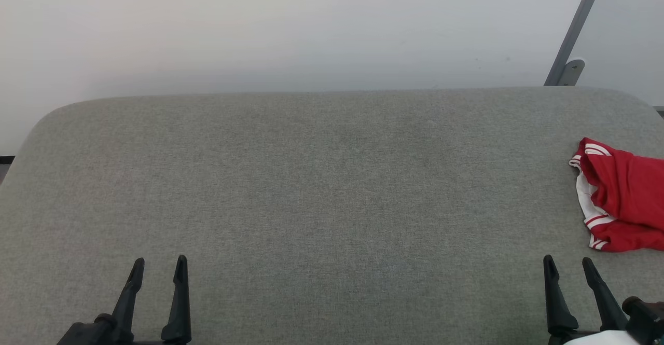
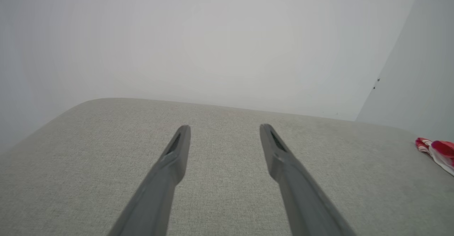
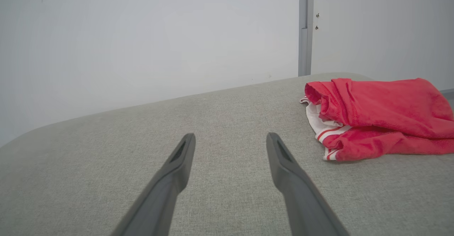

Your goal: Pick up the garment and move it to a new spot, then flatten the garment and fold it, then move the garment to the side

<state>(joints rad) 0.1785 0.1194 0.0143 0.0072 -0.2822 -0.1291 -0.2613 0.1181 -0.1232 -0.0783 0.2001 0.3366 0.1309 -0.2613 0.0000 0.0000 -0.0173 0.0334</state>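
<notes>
Fingers (image 3: 285, 172) apart; right wrist view, crumpled garment (image 3: 383, 111)

Grey fabric-covered surface (image 1: 321, 179) before a plain pale wall (image 1: 290, 28), grey metal post (image 1: 576, 28).

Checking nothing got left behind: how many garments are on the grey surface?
1. The red garment lies bunched at the right edge of the grey surface, beyond the right gripper. It runs past the head view's border, so more may be hidden.
</notes>
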